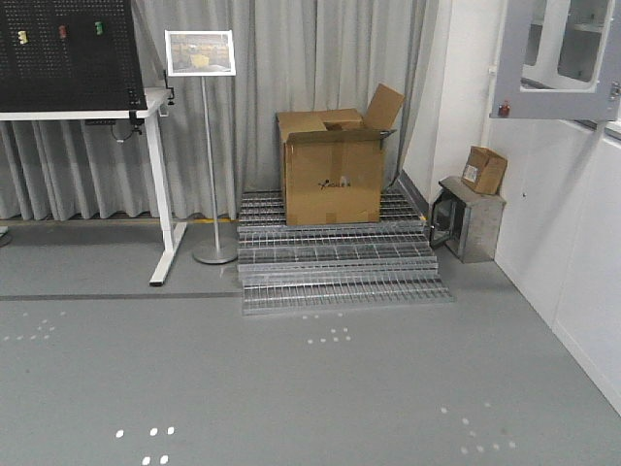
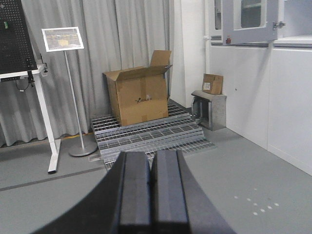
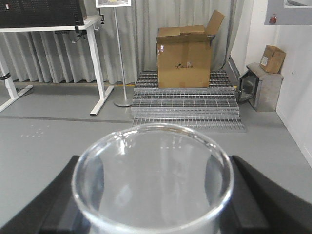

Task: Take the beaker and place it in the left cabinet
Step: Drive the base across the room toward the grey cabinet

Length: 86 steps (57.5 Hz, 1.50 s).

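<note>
The beaker [image 3: 153, 180] is a clear glass one with a pour spout at its rim. It fills the bottom of the right wrist view, mouth toward the camera. My right gripper [image 3: 155, 207] is shut on it, one black finger on each side of the glass. In the left wrist view my left gripper [image 2: 151, 190] is shut, its two dark pads pressed together with nothing between them, held above the grey floor. The left cabinet is in view at the upper right. Neither gripper shows in the front view.
Ahead stands an open cardboard box [image 1: 332, 165] on metal grating steps [image 1: 335, 262]. A sign stand [image 1: 209, 146] and a white desk with a pegboard [image 1: 160, 184] are at the left. A small metal box [image 1: 469, 218] and a white wall with a grey windowed door [image 1: 558, 58] are at the right.
</note>
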Available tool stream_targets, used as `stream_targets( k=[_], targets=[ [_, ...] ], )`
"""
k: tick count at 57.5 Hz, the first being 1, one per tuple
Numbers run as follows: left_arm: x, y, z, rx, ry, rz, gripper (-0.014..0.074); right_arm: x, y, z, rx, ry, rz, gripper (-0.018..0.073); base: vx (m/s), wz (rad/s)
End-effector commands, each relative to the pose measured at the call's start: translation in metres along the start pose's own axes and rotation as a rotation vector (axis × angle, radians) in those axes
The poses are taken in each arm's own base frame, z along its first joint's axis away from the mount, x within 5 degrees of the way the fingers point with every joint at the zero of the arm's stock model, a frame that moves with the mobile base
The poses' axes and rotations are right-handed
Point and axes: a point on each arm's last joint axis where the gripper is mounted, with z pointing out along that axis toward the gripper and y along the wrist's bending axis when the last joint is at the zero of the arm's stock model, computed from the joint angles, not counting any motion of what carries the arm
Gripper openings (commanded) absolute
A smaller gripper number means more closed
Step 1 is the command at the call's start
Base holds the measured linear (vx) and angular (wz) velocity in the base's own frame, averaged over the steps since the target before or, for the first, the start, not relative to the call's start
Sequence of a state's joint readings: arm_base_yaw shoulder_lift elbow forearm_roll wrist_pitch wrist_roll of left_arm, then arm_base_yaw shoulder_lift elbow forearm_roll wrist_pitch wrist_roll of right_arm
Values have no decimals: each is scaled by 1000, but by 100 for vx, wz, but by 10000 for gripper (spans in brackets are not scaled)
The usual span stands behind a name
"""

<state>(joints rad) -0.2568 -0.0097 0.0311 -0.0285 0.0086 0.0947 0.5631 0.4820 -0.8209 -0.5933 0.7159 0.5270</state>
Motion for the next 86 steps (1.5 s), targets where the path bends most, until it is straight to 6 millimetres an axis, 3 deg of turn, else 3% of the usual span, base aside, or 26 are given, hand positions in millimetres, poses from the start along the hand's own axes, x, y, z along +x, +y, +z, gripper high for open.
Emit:
stream_targets(
  k=[1,48,86],
  targets=[
    [-3,0,-1,-5,-86,-12,1,-14,1,-1,-15,-90,-29,-5,68,0],
    [-3,0,-1,-5,-86,-12,1,-14,1,-1,-14,-90,-30,-5,69,2],
    [-3,0,-1,-5,-86,-12,1,-14,1,-1,-14,-90,-30,-5,65,-28]
  ],
)
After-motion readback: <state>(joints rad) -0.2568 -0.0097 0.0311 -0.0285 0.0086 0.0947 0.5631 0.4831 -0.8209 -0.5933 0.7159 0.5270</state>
